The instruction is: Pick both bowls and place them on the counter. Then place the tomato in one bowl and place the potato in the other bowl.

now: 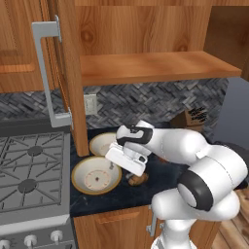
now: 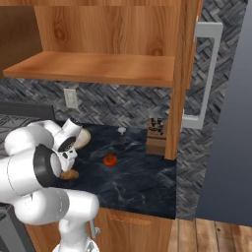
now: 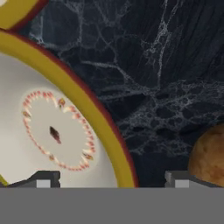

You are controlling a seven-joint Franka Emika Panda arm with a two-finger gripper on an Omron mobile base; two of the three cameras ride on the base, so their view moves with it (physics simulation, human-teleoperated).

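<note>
Plainly, in the left base view both bowls are seen set on the counter (image 1: 107, 199): the near bowl (image 1: 96, 176) lies beside the stove (image 1: 29, 170), and the far bowl (image 1: 103, 143) sits just behind it, partly hidden by the hand. The gripper (image 1: 127, 164) hangs over the near bowl's right rim, and the potato (image 1: 137, 179) lies on the counter just beside that rim, partly under the hand. A risk is judged here: if the hand is lowered straight down, a finger may strike the bowl's rim and shove the bowl, or the potato may be nudged and rolled away.

From the right base view, the tomato (image 2: 110, 159) is seen alone on the dark counter, well apart from the arm, with a knife block (image 2: 157, 135) further back. The potato (image 2: 69, 174) peeks out beneath the arm.

Through the hand view, the fingertips (image 3: 43, 179) are seen spread wide with nothing between them. The near bowl (image 3: 57, 127) fills the left, and the potato (image 3: 209, 155) sits at the right edge, just outside the right fingertip, so a sideways shift is judged necessary before any grasp.
</note>
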